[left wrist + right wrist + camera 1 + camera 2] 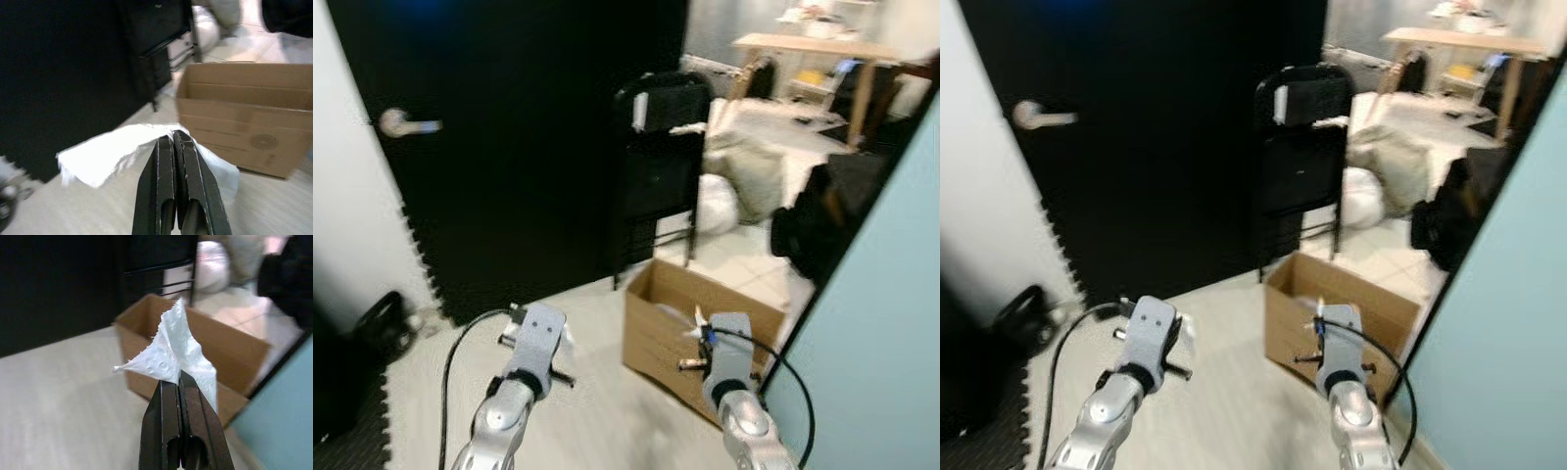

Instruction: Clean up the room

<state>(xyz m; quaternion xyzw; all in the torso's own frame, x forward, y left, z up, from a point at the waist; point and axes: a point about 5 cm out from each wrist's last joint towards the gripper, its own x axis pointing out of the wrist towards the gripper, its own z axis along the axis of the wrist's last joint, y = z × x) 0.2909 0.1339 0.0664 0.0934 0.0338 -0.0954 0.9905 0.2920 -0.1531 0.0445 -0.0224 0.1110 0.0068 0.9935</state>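
carrying tissue (178, 350) pinched in right gripper (179, 382) and paper (117, 152) in left gripper (173, 142); release both right over box (705, 304), not beside.

Open floor (597, 392) before box (695, 323)

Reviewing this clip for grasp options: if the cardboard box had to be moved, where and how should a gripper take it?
Judging by its pose, grip the cardboard box by a top wall edge, coming from above: it stands upright and open, its thin walls suit a two-finger pinch. Both the left gripper and right gripper hold tissue now.
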